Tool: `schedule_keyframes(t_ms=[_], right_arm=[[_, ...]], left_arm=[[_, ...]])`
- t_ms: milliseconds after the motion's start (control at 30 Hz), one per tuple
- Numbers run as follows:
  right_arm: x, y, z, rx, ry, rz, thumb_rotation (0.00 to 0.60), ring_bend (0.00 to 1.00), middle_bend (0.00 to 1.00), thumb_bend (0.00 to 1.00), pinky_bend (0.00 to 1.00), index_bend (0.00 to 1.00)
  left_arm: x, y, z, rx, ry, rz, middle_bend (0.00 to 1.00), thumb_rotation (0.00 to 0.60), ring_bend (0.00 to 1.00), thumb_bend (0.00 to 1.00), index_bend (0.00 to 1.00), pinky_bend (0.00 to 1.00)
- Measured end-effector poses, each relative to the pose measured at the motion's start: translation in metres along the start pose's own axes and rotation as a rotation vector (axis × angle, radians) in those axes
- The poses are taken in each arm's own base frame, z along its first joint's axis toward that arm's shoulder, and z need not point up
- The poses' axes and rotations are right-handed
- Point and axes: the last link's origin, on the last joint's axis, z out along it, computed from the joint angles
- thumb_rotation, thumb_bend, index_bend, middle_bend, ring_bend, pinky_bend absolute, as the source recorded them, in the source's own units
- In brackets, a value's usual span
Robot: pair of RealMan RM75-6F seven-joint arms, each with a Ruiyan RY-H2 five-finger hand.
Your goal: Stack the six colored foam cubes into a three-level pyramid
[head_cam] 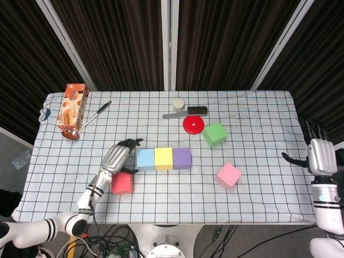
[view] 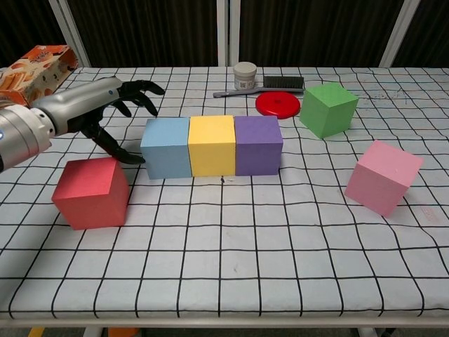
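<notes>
A light blue cube (head_cam: 145, 159), a yellow cube (head_cam: 163, 158) and a purple cube (head_cam: 181, 158) stand side by side in a row mid-table. The red cube (head_cam: 122, 183) (view: 92, 192) sits to the row's front left, the pink cube (head_cam: 229, 174) (view: 384, 176) tilted to its right, the green cube (head_cam: 214, 134) (view: 327, 108) behind right. My left hand (head_cam: 119, 155) (view: 105, 109) hovers open just left of the blue cube and above the red cube, fingers spread, holding nothing. My right hand (head_cam: 315, 152) stays open beyond the table's right edge.
Behind the row lie a red disc (head_cam: 193, 124), a black brush (head_cam: 186, 112) and a white jar (head_cam: 178, 104). A snack box (head_cam: 72, 105) and a metal ladle (head_cam: 86, 121) occupy the back left. Cables hang below the front edge.
</notes>
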Motion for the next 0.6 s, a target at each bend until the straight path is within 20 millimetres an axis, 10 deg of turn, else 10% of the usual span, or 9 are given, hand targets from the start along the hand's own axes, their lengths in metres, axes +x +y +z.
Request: schedule_keyframes(t_ms=[600], right_arm=[[-0.002,0.001,0.001,-0.007,-0.008,-0.001,0.6,0.0,0.14,0.06,0.0,0.0]], left_arm=[[0.002,-0.01,0.002,0.044,-0.001,0.025,0.21,0.6,0.13,0.1,0.11,0.24]])
